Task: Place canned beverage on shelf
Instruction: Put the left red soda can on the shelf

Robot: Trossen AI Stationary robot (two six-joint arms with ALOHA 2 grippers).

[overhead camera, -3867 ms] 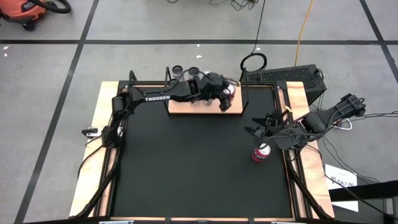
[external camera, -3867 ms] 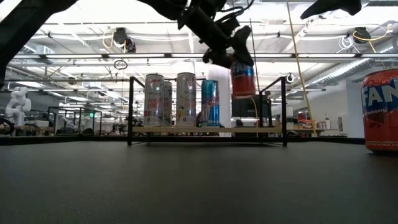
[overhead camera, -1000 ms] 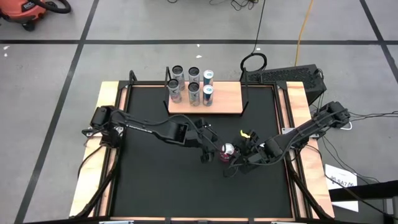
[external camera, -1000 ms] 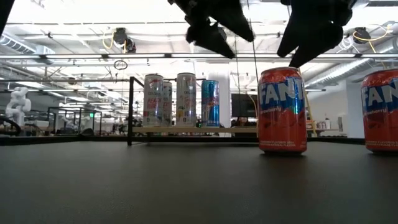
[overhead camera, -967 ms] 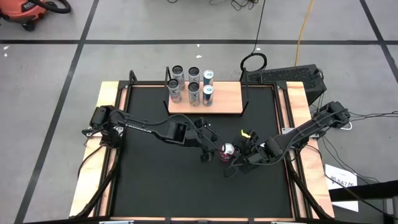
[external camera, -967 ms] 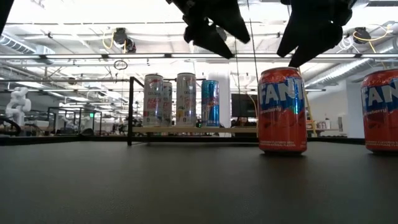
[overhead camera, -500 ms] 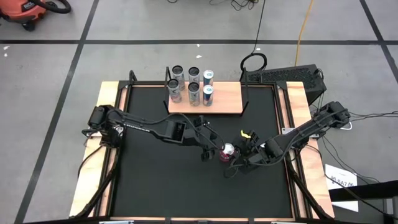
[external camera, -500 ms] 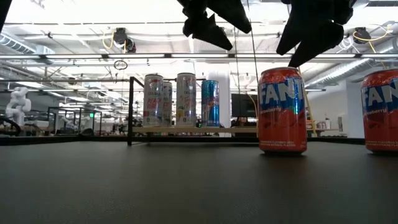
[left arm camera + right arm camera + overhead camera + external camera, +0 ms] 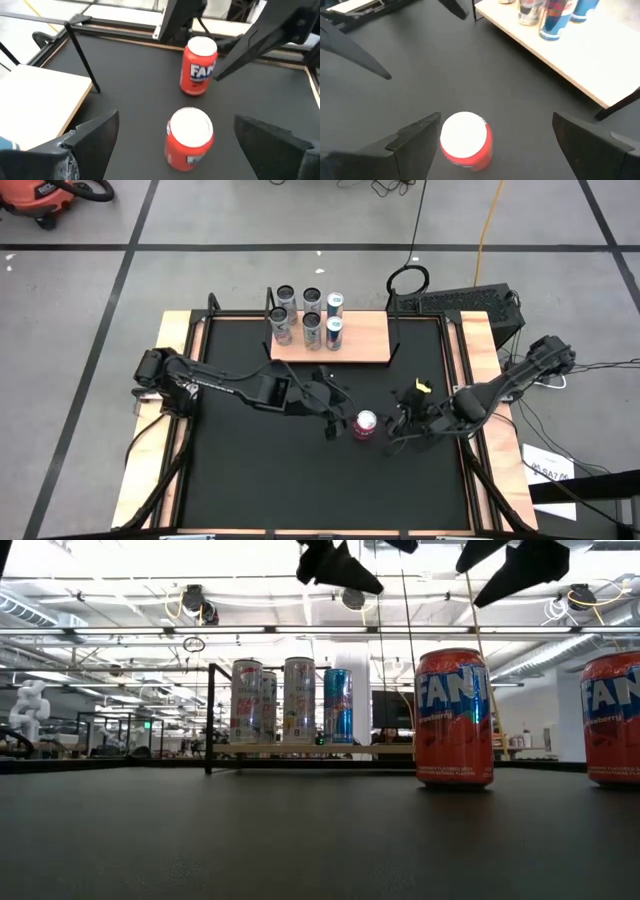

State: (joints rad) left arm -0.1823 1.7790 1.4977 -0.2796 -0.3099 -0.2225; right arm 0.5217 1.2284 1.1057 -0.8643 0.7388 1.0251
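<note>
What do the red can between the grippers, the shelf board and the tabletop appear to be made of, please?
Red can: likely aluminium, with a glossy printed wall that catches the light and a pale metallic top. Shelf board: light, matte, pale tan wood, perhaps plywood or laminate; its uprights look like thin black metal rod. Tabletop: black, matte, faintly textured, possibly a rubber or foam mat.

one can (image 9: 366, 423) stands mid-table, well before the shelf (image 9: 362, 340) bearing six cans (image 9: 307, 317).
</note>
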